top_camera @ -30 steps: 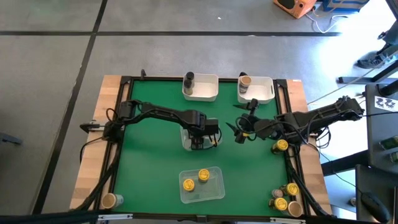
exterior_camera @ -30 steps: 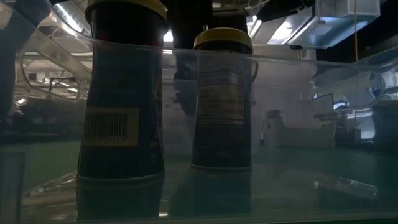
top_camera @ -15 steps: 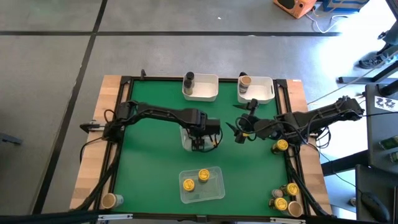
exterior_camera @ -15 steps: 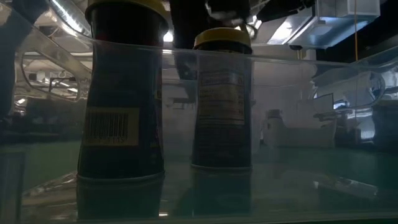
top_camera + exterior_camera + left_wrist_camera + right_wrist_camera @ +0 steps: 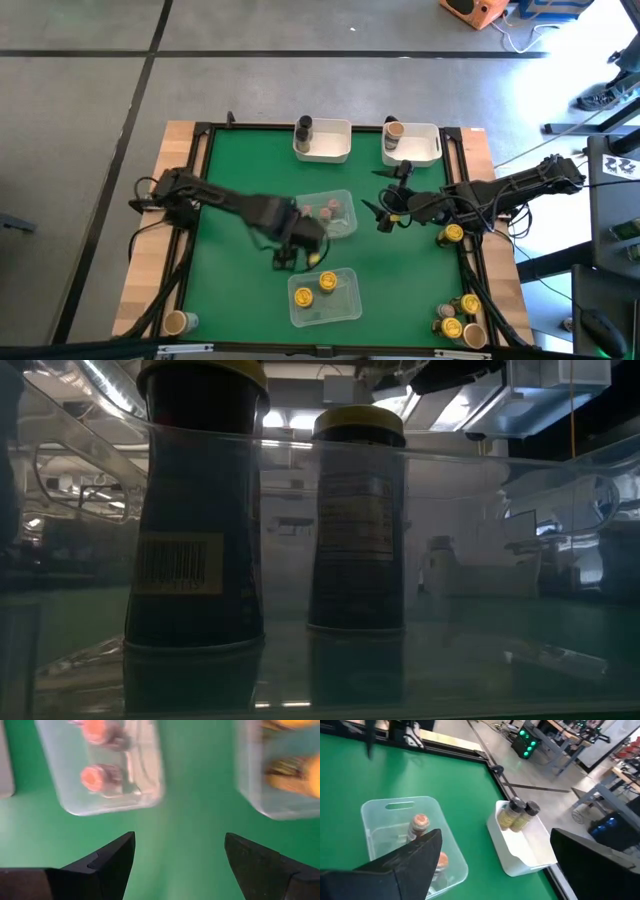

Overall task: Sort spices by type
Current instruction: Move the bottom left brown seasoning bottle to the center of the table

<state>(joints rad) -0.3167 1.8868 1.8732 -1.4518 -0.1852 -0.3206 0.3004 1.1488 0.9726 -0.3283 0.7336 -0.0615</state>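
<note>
My left gripper (image 5: 298, 258) (image 5: 180, 852) is open and holds nothing. It hovers over the green mat between two clear trays. The middle tray (image 5: 340, 228) (image 5: 145, 795) holds reddish-brown-topped jars (image 5: 325, 212) (image 5: 100, 775) standing on their bases. The near tray (image 5: 345, 310) holds two upright yellow-lidded jars (image 5: 303, 296) (image 5: 200, 510), also seen blurred in the left wrist view (image 5: 290, 775). My right gripper (image 5: 385, 212) (image 5: 495, 865) waits open, right of the middle tray. Two black-lidded jars stand in the left white bin (image 5: 335, 150), and a tan-lidded one (image 5: 394, 130) in the right bin (image 5: 425, 150).
More yellow-lidded jars stand at the table's right edge (image 5: 452, 235) and in its near right corner (image 5: 470, 303), with a tan-lidded one (image 5: 473, 335) beside them. Another tan-lidded jar (image 5: 177, 322) stands at the near left corner. Bare green mat lies on the left half.
My left gripper has drawn back from over the middle tray, toward the table's near edge and a little to the left. The tray and its reddish-brown-topped jars now show uncovered. In the low view the dark arm behind the yellow-lidded jars has gone from sight.
</note>
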